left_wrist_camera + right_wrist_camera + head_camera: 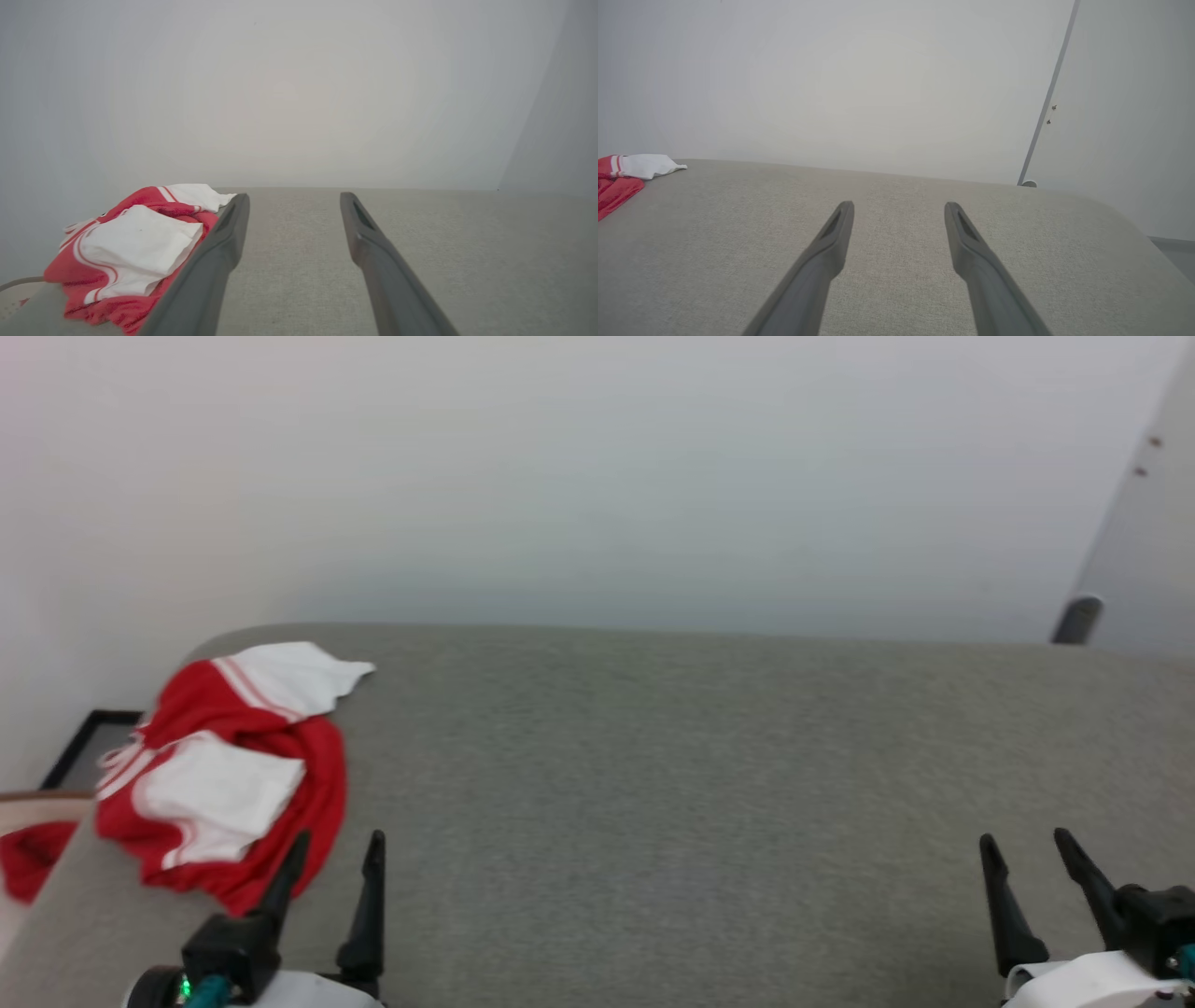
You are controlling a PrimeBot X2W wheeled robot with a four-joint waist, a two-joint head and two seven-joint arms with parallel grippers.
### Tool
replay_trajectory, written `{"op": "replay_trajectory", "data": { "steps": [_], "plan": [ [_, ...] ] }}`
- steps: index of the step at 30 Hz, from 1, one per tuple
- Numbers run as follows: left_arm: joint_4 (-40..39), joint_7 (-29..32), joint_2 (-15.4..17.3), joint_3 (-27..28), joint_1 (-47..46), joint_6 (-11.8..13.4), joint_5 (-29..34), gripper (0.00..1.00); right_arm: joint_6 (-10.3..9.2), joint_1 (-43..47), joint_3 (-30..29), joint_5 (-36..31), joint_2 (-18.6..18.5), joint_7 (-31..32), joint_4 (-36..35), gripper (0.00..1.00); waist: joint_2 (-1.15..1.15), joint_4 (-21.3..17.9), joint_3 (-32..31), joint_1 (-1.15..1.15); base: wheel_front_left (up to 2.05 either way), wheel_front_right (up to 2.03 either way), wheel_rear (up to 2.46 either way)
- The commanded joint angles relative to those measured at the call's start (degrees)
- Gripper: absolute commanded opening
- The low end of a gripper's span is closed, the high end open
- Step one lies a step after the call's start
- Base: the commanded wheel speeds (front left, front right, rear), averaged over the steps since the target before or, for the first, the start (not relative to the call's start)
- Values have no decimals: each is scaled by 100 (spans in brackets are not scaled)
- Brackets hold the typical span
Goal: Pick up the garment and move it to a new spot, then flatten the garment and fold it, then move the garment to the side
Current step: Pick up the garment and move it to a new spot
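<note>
"Judging by how things lie, we're at the very first step, the pick-up," says the first. "The red short-sleeved T-shirt with white sleeves and striped trim (224,775) sits crumpled at the far left corner of the grey fabric-covered tabletop (653,784), and nothing holds it."

"And the grippers?"

"Both hover at the tabletop's near edge. The left gripper (339,845) has its two long dark fingers spread apart and bare, just beside the T-shirt's near hem. Its own camera shows the T-shirt (135,247) outside one finger, not between the two, and I can't tell whether they touch. The right gripper (900,205) is spread wide too, towards the tabletop's right end and well apart from the T-shirt (621,186)."

"What does the next move call for?"

"I'd say the left gripper must shift towards the tabletop's left corner, bracket the heap, then close on a thick fold. The cloth looks soft and limp, bunched in rounded folds, one white sleeve lying flat on top. A thin pinch might lift a single layer."

"Anything to mistake it for?"

"A smaller plain red lump of cloth (33,863) lies beyond the tabletop's left edge. The tabletop looks matte and finely woven, round-cornered."
</note>
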Motion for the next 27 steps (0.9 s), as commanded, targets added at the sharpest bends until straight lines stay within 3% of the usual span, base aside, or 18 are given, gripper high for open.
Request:
{"op": "replay_trajectory", "data": {
  "steps": [1,16,23,27],
  "plan": [
    [65,29,55,57,-54,50,-30,100,4,24,82,35,17,-7,17,100,0,362,-135,0,0,0,0],
    [154,319,296,309,-154,246,-199,100,3,-201,720,276,153,-105,375,100,0,1654,-451,0,0,0,0],
    [52,441,354,373,-132,247,-337,100,3,-326,859,296,170,-155,523,100,0,1853,-371,0,0,0,0],
    [64,675,428,295,-296,127,-431,100,3,-307,834,321,145,-172,572,100,0,1910,-322,0,0,0,0]
  ]
}}
